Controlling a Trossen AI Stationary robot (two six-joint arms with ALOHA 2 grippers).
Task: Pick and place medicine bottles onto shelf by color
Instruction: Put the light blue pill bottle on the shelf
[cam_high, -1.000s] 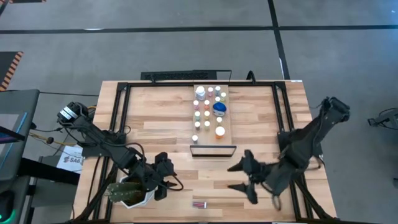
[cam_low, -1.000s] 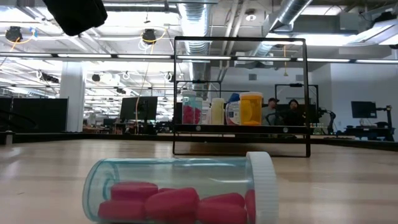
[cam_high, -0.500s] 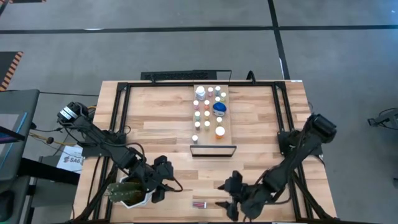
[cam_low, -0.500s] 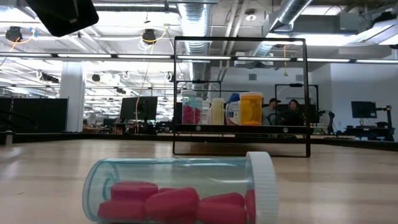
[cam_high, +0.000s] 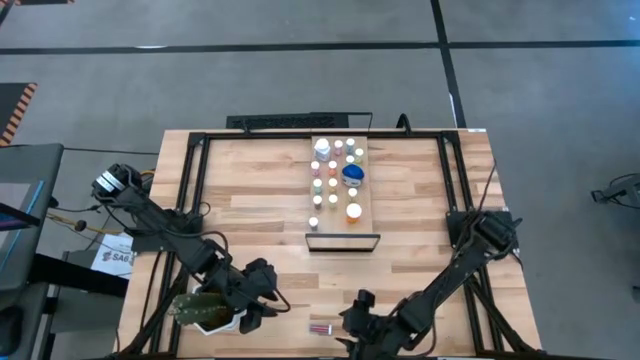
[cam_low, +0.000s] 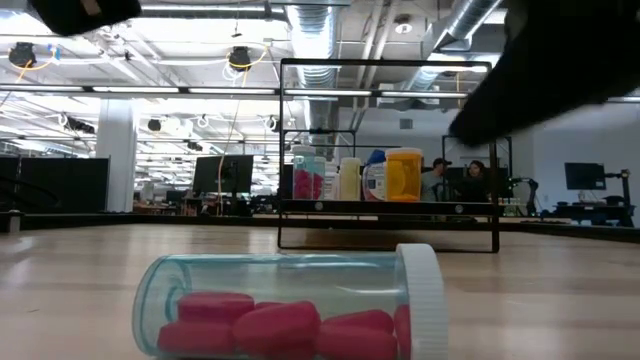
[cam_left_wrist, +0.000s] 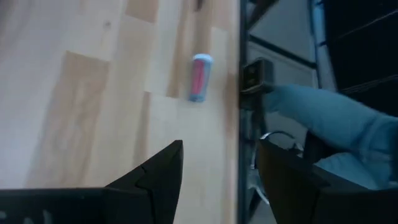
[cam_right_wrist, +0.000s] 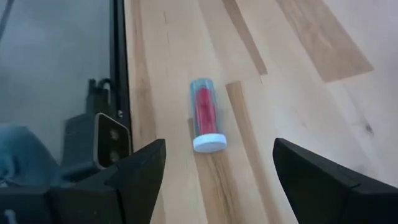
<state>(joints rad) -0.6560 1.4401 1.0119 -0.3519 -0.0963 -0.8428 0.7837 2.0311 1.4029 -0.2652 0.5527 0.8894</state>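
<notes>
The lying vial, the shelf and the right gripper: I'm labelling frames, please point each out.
lying vial (cam_right_wrist: 204, 115), right wrist view, its clear body over the red pills.
shelf (cam_high: 366, 196), high view, bare wood at its edge.
right gripper (cam_right_wrist: 214, 174), right wrist view, between its open fingers.

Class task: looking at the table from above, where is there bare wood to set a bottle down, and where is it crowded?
Bare wood flanks the shelf left and right. Crowded: the shelf top, packed with bottles, and the near edge, around the lying vial.

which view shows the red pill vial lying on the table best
The low view: the red pill vial fills the foreground, on its side, white cap and pink pills clear. The right wrist view shows it whole from above; the left wrist view shows it farther off; in the high view it is a speck.
</notes>
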